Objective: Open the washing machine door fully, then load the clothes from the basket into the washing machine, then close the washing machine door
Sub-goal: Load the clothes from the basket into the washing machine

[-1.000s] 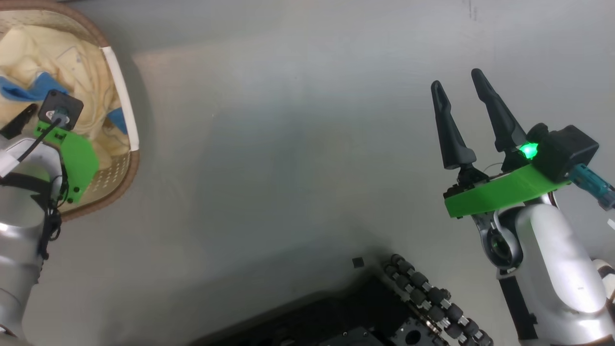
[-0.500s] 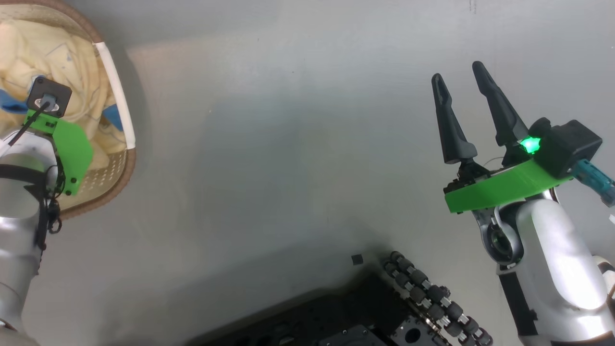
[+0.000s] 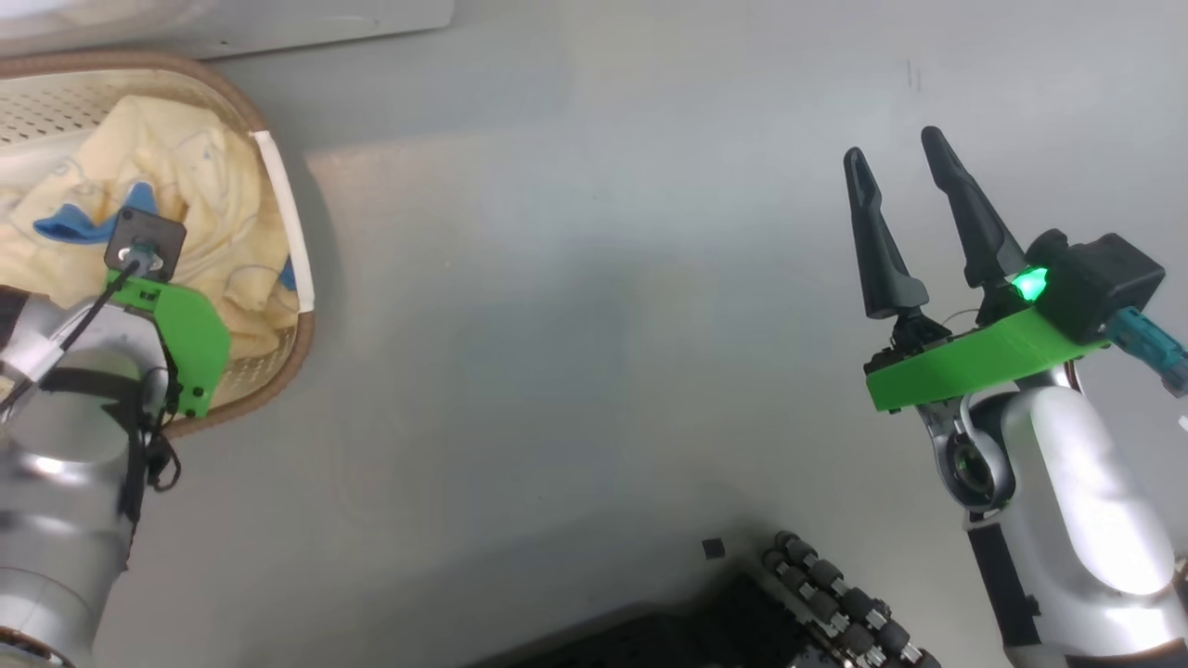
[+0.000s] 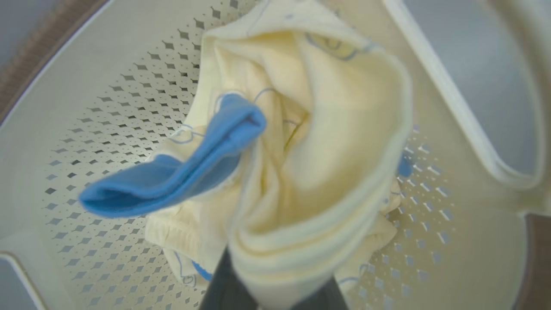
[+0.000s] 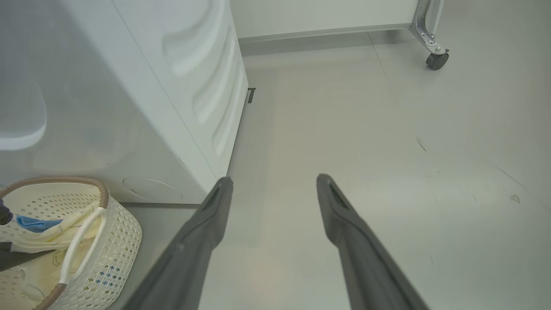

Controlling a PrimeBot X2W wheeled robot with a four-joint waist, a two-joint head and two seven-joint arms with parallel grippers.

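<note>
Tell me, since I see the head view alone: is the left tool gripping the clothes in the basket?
Observer: Yes. The left wrist view shows the left tool shut on the clothes, a pale yellow fold pinched between its fingers.
Operator: Where is the washing machine?
Observer: The right wrist view shows the washing machine, its white side close behind the basket.
Operator: What lies ahead of the right tool?
Observer: Bare floor, then a castor wheel on a metal leg far off.

The left arm (image 3: 65, 464) reaches to the far left, its left gripper (image 4: 275, 284) pointing down, pinched tight on the clothes (image 4: 327, 142). The right gripper (image 3: 893, 158) hovers on the right, fingers spread wide.
</note>
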